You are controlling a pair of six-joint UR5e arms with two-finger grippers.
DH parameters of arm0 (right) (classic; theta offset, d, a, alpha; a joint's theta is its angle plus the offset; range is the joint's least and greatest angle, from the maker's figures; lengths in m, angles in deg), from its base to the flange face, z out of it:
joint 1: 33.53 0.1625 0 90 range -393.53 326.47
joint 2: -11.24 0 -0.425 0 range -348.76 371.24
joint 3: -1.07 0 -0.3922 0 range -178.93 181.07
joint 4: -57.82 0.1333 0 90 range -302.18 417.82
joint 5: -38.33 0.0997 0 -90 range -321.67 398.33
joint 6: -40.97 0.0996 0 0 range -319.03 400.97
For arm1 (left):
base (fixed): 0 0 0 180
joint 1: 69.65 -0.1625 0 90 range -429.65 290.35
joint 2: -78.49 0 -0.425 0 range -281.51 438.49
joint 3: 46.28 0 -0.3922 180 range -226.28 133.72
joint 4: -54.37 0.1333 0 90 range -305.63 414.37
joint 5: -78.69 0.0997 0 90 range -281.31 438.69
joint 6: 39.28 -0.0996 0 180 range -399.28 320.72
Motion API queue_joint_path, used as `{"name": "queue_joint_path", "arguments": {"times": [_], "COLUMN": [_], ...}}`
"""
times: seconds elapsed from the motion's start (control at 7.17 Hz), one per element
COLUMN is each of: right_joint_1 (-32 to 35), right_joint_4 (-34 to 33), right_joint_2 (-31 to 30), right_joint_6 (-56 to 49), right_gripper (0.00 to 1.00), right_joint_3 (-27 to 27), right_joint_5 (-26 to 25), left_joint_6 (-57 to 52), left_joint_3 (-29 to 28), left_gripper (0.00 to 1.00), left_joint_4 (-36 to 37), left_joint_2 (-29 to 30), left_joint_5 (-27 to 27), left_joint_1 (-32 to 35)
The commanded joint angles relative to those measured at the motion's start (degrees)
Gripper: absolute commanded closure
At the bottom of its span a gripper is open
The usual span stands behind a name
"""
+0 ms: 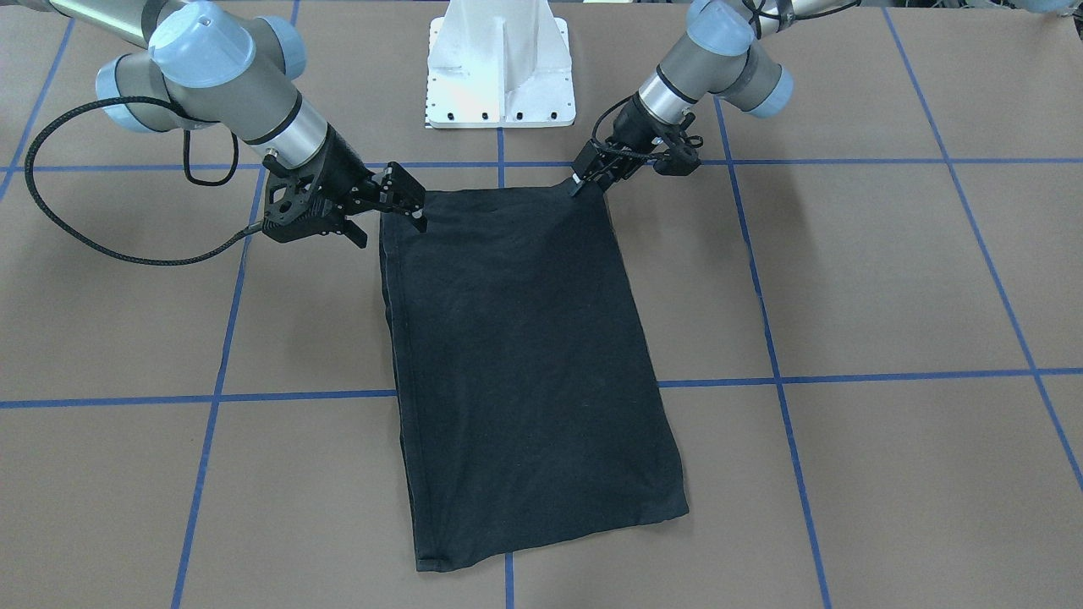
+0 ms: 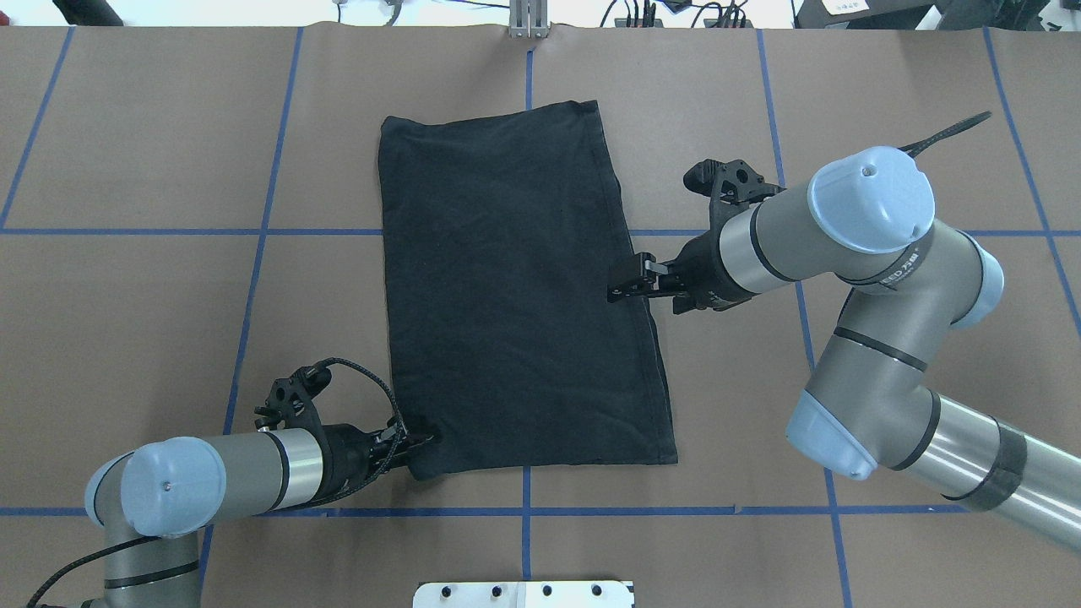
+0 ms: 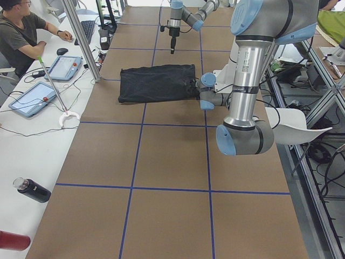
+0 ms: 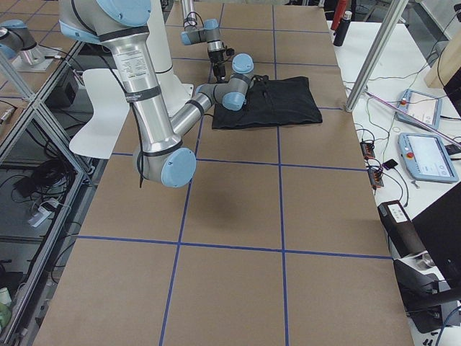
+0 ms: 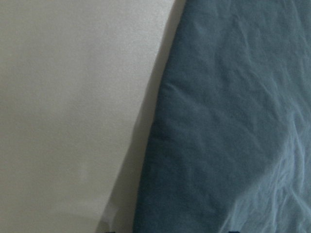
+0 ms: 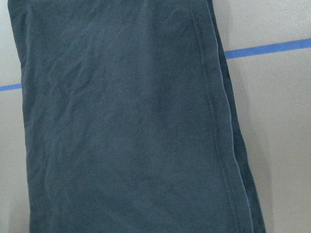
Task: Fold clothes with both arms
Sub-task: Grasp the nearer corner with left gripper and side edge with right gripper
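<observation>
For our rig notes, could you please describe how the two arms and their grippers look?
The left arm and right arm are grey metal tubes with rounded light-blue joint caps. A braided black cable loops beside each wrist. The left gripper and right gripper are black, with angular open-frame brackets. The right arm also bears a black band and small lettering.

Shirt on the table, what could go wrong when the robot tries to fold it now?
1. The left gripper is at just the tip of one corner of the shirt; a grip that small could slip off.
2. The shirt lies in layers, so the gripper might lift only the top one.
3. The right gripper looks open and holds nothing; if only one side pulls, the shirt could drag crooked.
</observation>
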Motion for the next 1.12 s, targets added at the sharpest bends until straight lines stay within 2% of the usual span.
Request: {"name": "queue_joint_path", "arguments": {"times": [0.0,0.14,0.42,0.56,0.7,0.84,0.98], "right_joint_1": [0.03,0.03,0.03,0.03,0.03,0.03,0.03], "right_joint_4": [0.00,0.00,0.17,0.18,0.18,0.18,0.18], "right_joint_2": [-0.12,-0.12,-0.64,-0.73,-0.73,-0.73,-0.73], "right_joint_6": [-0.09,-0.18,-0.44,-0.45,-0.45,-0.45,-0.45], "right_gripper": [0.01,0.01,0.01,0.01,0.01,0.01,0.01], "right_joint_3": [-0.03,-0.03,-0.12,-0.12,-0.12,-0.12,-0.12], "right_joint_5": [0.06,0.06,0.06,0.15,0.15,0.15,0.15], "left_joint_6": [-0.16,-0.25,-0.77,-0.77,-0.77,-0.69,-0.42], "left_joint_3": [0.19,-0.16,-0.16,-0.08,-0.16,-0.08,-0.16], "left_gripper": [0.71,0.61,0.30,0.23,0.23,0.30,0.46], "left_joint_4": [0.01,0.01,0.01,0.01,0.01,0.01,0.01], "left_joint_2": [0.02,-0.07,-0.16,-0.07,-0.07,-0.07,-0.07], "left_joint_5": [-0.02,-0.02,-0.02,-0.02,-0.02,-0.02,-0.02], "left_joint_1": [0.08,0.16,0.60,0.69,0.78,0.87,0.87]}}
